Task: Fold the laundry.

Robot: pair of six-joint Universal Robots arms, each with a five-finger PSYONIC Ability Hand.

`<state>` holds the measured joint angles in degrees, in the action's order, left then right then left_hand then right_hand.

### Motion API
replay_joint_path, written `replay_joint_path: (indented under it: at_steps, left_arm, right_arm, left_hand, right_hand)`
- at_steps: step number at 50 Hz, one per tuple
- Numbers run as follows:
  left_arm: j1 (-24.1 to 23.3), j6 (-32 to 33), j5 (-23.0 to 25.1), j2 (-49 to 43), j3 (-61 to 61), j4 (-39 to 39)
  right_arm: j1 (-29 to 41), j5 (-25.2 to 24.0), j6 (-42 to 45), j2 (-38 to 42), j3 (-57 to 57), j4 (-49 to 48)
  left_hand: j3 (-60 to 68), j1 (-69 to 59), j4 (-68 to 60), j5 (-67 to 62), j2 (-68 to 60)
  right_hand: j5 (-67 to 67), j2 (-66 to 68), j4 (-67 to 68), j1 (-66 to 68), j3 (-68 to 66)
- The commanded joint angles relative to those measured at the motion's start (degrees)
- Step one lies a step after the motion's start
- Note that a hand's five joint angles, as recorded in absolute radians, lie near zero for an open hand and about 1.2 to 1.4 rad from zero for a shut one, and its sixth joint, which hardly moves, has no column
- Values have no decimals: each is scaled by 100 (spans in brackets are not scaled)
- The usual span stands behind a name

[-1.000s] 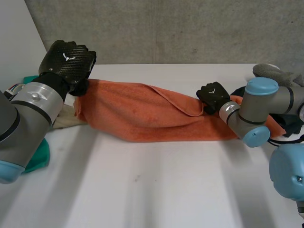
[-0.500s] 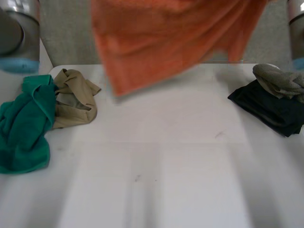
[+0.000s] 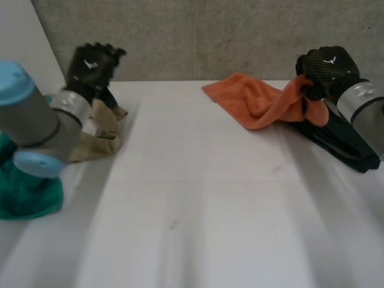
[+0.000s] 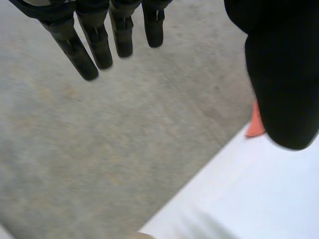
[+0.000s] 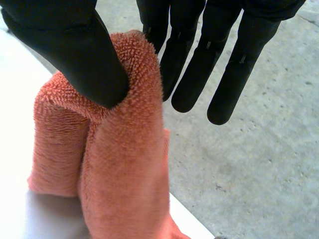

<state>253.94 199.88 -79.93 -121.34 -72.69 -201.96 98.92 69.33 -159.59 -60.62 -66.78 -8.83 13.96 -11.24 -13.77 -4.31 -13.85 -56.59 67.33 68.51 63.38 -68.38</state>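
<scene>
An orange towel lies bunched at the table's back right, one end rising to my right hand. In the right wrist view the thumb pinches a fold of the orange towel against the fingers, and the rest hangs down to the table. My left hand is raised at the far left, above a tan cloth. Its fingers are straight and spread with nothing between them and the thumb; beyond the thumb shows a corner of the towel.
A dark folded stack lies at the right edge, partly under the towel and my right forearm. A green cloth is heaped at the left edge beside the tan one. A grey wall runs behind the white table.
Both hands first held the towel stretched on the table, then lifted it high. Now the left hand has let go and swung to the far left; the right hand has carried the towel to the back right.
</scene>
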Motion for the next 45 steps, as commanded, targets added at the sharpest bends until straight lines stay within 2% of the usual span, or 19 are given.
replay_joint_path:
  at_steps: [1, 5, 15, 18, 27, 29, 30, 31, 34, 38, 39, 41, 42, 45]
  left_arm:
    - [-300, -369, -32, -478, 360, 7]
    - [-555, -844, -40, -776, 887, 393]
    - [-1056, -1275, -5, -1550, 2021, 1324]
    - [-1240, -1389, 30, -1673, 2189, 1554]
    - [-1926, -2303, -23, -2095, 2531, 2222]
    - [-1953, -2374, -67, -2148, 2637, 2258]
    - [-1962, -2409, -84, -2174, 2681, 2284]
    - [-1971, -2453, -84, -2227, 2777, 2328]
    - [-1971, -2506, -76, -2262, 2875, 2494]
    - [-1883, -2392, -233, -2026, 2770, 3302]
    - [-1744, -2296, -399, -1825, 2613, 3600]
    - [-1489, -2164, -611, -1508, 2393, 3690]
    - [-1165, -1955, -777, -1133, 2156, 3621]
    - [-724, -1602, -753, -419, 1725, 3576]
  right_arm:
    - [286, -7, 139, -625, 262, 653]
    - [532, -147, 86, -1196, 315, 1022]
    - [980, -279, 7, -2268, 227, 1541]
    - [1094, -253, -20, -2445, 218, 1656]
    - [1419, -165, -151, -3042, 192, 1901]
    - [1499, -165, -222, -3157, 183, 1981]
    - [1543, -165, -257, -3210, 183, 2025]
    - [1595, -139, -327, -3332, 166, 2060]
    - [1604, -121, -380, -3465, 165, 2034]
    - [1045, -86, -407, -3474, 236, 1876]
    - [920, -95, -407, -3439, 245, 1867]
    - [700, -112, -415, -3360, 245, 1867]
    - [456, -104, -424, -3264, 236, 1867]
    - [155, -112, -415, -3140, 210, 1884]
  left_hand:
    - [-396, 124, 377, 431, 385]
    - [-396, 124, 377, 431, 385]
    - [-396, 124, 377, 431, 385]
    - [-396, 124, 377, 431, 385]
    - [-396, 124, 377, 431, 385]
    - [-396, 124, 377, 431, 385]
    - [56, -328, -75, -21, -67]
    - [2427, -2699, -2446, -2392, -2438]
    - [6407, -6679, -6426, -6372, -6418]
    - [6604, -6876, -6623, -6569, -6615]
    - [6604, -6876, -6623, -6569, -6615]
    - [6604, -6876, -6623, -6569, -6615]
    - [6604, -6876, -6623, -6569, -6615]
    - [6604, -6876, -6623, -6569, -6615]
  right_hand:
    - [-1341, 1267, 1149, 1662, -1162]
    - [-1341, 1267, 1149, 1662, -1162]
    - [-1341, 1267, 1149, 1662, -1162]
    - [-1341, 1267, 1149, 1662, -1162]
    - [-1341, 1267, 1149, 1662, -1162]
    - [-1341, 1267, 1149, 1662, -1162]
    - [-1341, 1267, 1149, 1662, -1162]
    - [-1341, 1267, 1149, 1662, -1162]
    - [-1341, 1267, 1149, 1662, -1162]
    - [-1341, 1267, 1149, 1662, -1162]
    - [-1341, 1267, 1149, 1662, -1162]
    - [-1341, 1267, 1149, 1662, -1162]
    - [-1341, 1267, 1149, 1662, -1162]
    - [-1341, 1267, 1149, 1662, -1162]
